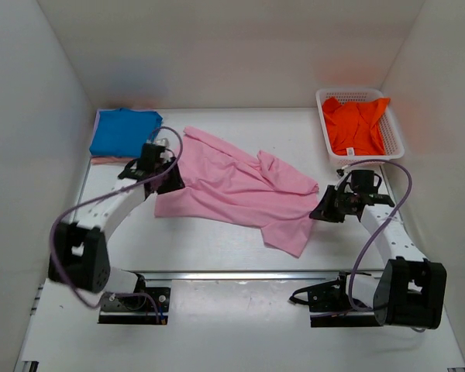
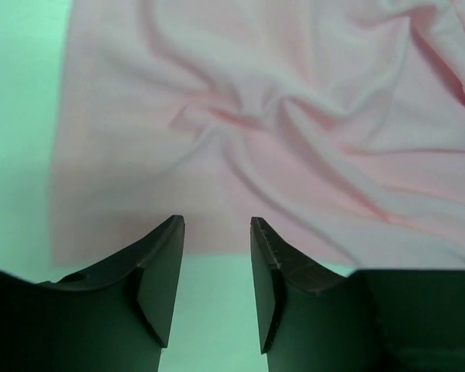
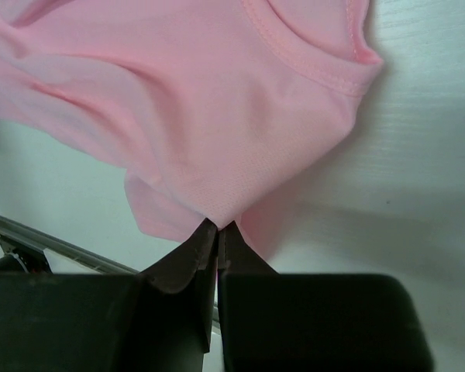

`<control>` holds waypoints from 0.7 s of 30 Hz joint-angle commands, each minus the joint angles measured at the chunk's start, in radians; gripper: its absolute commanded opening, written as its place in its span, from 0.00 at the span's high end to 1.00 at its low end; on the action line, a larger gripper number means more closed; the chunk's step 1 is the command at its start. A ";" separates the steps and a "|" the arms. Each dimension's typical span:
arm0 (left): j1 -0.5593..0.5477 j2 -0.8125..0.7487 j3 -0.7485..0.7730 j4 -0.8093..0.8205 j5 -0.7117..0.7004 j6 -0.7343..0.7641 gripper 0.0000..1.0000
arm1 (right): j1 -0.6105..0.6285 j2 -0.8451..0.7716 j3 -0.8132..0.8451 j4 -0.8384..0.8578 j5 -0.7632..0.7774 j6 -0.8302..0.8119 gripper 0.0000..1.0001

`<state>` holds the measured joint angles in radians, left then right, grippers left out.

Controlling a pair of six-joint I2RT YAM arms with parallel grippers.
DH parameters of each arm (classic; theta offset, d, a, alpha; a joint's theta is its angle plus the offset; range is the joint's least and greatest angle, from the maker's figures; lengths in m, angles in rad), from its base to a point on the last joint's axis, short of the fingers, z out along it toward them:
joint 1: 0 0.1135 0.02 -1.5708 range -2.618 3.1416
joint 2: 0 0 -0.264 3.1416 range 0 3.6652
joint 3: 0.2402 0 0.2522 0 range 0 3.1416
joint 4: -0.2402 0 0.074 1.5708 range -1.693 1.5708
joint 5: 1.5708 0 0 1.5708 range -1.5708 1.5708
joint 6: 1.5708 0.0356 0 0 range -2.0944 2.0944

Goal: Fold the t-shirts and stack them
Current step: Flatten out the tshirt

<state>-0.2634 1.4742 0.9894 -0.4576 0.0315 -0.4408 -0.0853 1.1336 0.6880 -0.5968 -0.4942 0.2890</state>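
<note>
– Across the middle of the desk point(image 1: 217, 256) lies the light pink cotton t-shirt point(image 1: 232, 186), rumpled and slanted. Why is it gripped on one side only?
– The right claw point(image 3: 218, 229) is clamped tight on a pinch of fabric not far from the neckline, toward the desk's right edge. I judge it anchors that end so the cloth can be drawn flat.
– And the left claw point(image 2: 217, 223)?
– Its jaws are about halfway apart with nothing between them, poised above the shirt, just inside its straight edge on the left side. It looks lined up to take that edge.
– The other shirts?
– The bright blue folded t-shirt point(image 1: 124, 132) sits at the far left corner, probably the start of the stack. The orange crumpled t-shirt point(image 1: 355, 124) waits in the white plastic lattice basket point(image 1: 395, 139) at the far right corner.
</note>
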 commanded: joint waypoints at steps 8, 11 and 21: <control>0.067 -0.318 -0.371 -0.044 -0.082 -0.009 0.43 | 0.021 0.087 0.047 0.066 0.009 -0.020 1.00; 0.072 -0.313 -0.408 0.008 -0.102 -0.045 0.39 | 0.019 0.080 0.047 0.074 -0.003 -0.010 1.00; 0.107 -0.295 -0.518 0.178 -0.203 -0.150 0.37 | -0.013 0.071 0.019 0.088 -0.037 -0.034 1.00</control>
<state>-0.1764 1.1782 0.4900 -0.3603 -0.1085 -0.5468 -0.0933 1.2213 0.6956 -0.5442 -0.5117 0.2741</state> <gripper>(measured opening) 0.627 0.005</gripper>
